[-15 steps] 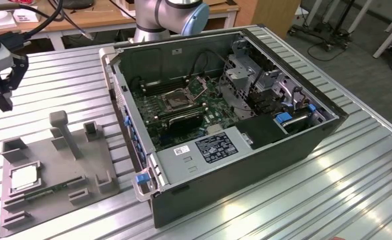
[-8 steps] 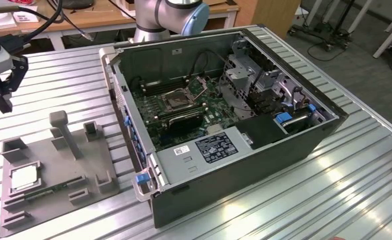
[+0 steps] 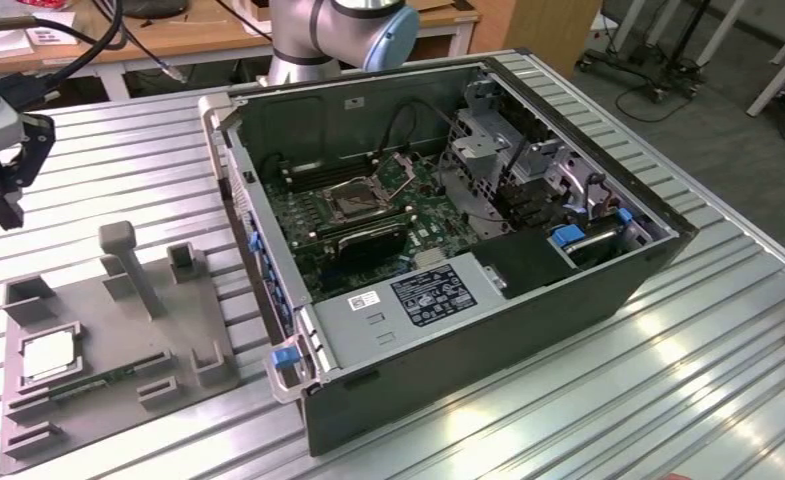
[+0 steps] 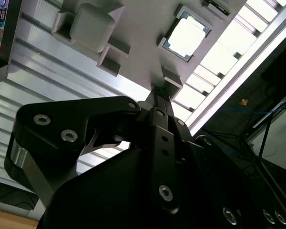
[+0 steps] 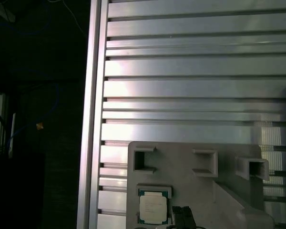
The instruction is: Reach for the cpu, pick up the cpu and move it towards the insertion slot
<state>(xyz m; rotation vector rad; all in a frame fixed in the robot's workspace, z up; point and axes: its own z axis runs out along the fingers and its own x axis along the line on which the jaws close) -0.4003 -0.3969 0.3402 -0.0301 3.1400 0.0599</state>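
The cpu (image 3: 48, 355) lies flat in a recess of the grey tray (image 3: 92, 310), at the exterior view's left. Both wrist views show its shiny square top (image 4: 186, 37) (image 5: 153, 210). My gripper (image 3: 5, 212) hangs well above the table beyond the tray's far end, apart from the cpu. Its dark fingers (image 4: 157, 93) (image 5: 182, 214) are pressed together with nothing between them. The insertion slot (image 3: 361, 200), a silver-framed square with a dark centre, sits on the green board inside the open computer case (image 3: 499, 300).
Upright posts and blocks (image 3: 125, 265) rise from the tray beside the cpu. A narrow green circuit strip (image 3: 92, 385) lies in the tray near it. The ribbed metal table (image 3: 712, 380) ends close to the tray's side (image 5: 93, 119).
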